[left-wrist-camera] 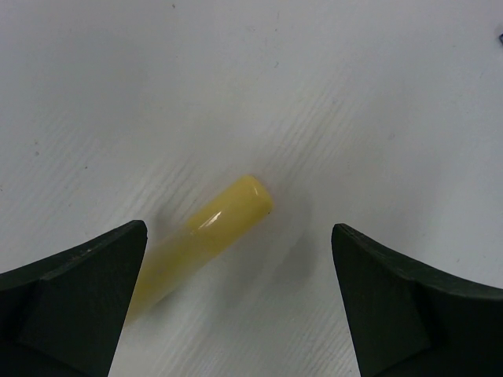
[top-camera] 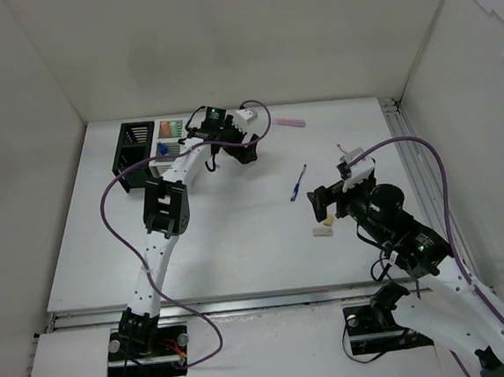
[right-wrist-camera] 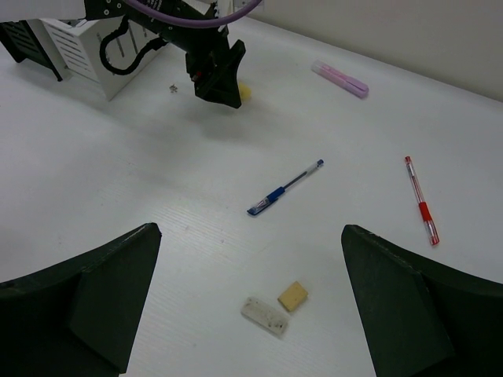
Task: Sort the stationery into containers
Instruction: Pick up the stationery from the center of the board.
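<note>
A yellow highlighter point(left-wrist-camera: 212, 228) lies on the table between my left gripper's point(left-wrist-camera: 238, 236) open jaws, nearer the left finger and just above the table. In the top view this gripper point(top-camera: 242, 152) hides it. My right gripper point(right-wrist-camera: 251, 236) is open and empty, hovering above a whitish eraser point(right-wrist-camera: 263, 316) and a beige eraser point(right-wrist-camera: 292, 296). A blue pen point(right-wrist-camera: 284, 188), a red pen point(right-wrist-camera: 421, 201) and a pink highlighter point(right-wrist-camera: 339, 79) lie loose beyond it. The black organizer point(top-camera: 134, 150) and the white organizer point(top-camera: 168, 156) stand at the back left; the white one holds capped markers.
White walls close in the table on the left, back and right. A metal rail point(top-camera: 408, 157) runs along the right edge. The left arm's purple cable point(top-camera: 123, 178) loops over the table beside the organizers. My right gripper point(top-camera: 324, 204) shows in the top view, right of centre.
</note>
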### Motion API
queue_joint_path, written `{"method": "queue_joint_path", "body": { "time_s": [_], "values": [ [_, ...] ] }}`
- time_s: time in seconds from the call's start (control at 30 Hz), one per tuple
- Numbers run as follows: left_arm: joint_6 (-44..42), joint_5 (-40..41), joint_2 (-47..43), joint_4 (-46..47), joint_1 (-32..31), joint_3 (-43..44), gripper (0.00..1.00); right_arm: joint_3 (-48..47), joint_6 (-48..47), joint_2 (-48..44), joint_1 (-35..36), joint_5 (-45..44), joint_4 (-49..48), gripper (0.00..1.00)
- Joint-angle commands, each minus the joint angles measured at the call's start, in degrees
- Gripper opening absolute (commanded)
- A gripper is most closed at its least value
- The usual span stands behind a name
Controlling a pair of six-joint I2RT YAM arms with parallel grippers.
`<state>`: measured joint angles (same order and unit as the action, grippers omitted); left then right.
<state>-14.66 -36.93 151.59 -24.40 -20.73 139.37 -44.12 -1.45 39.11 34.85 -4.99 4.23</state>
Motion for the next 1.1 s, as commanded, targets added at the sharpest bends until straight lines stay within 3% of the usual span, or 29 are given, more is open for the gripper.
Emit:
{"method": "queue_joint_path", "body": {
  "time_s": [0.0, 0.3, 0.43, 0.53, 0.57, 0.63, 0.9, 0.93, 1.07],
  "values": [
    [3.2, 2.1, -6.0, 0.2, 0.3, 0.3, 1.0, -0.1, 0.5, -1.1, -0.4, -1.2, -2.9, 0.98],
    [4.6, 3.6, -7.3, -3.5, 0.3, -2.4, 1.0, 0.0, 0.9, -2.8, -0.4, -1.2, -2.9, 0.98],
    [4.2, 13.4, -9.6, -7.0, -0.9, -7.1, 0.99, -0.1, 1.0, -2.6, -0.4, -1.1, -2.9, 0.98],
    [2.5, 21.7, -9.6, -9.7, -3.2, -7.9, 0.85, -0.1, 1.2, -2.6, -0.3, -0.9, -2.9, 0.98],
    [2.0, 23.0, -9.4, -10.1, -3.7, -7.9, 0.74, 0.0, 1.2, -2.6, -0.4, -0.9, -2.9, 0.98],
    [0.5, 25.0, -8.9, -11.2, -4.6, -7.3, 0.67, 0.0, 1.2, -2.8, -0.5, -1.1, -2.9, 0.98],
    [-2.1, 25.4, -9.7, -8.9, -5.6, -7.9, 0.33, 0.0, 1.2, -3.5, -0.4, -0.7, -2.9, 0.98],
    [-2.2, 24.5, -9.9, -8.7, -5.6, -8.1, 0.22, 0.0, 1.2, -3.2, -0.4, -0.8, -2.9, 0.98],
    [-0.4, 25.1, -11.9, -6.5, -5.6, -8.7, 0.0, 0.0, 1.2, -3.1, -0.4, -1.9, -2.9, 0.98]
  ]
}}
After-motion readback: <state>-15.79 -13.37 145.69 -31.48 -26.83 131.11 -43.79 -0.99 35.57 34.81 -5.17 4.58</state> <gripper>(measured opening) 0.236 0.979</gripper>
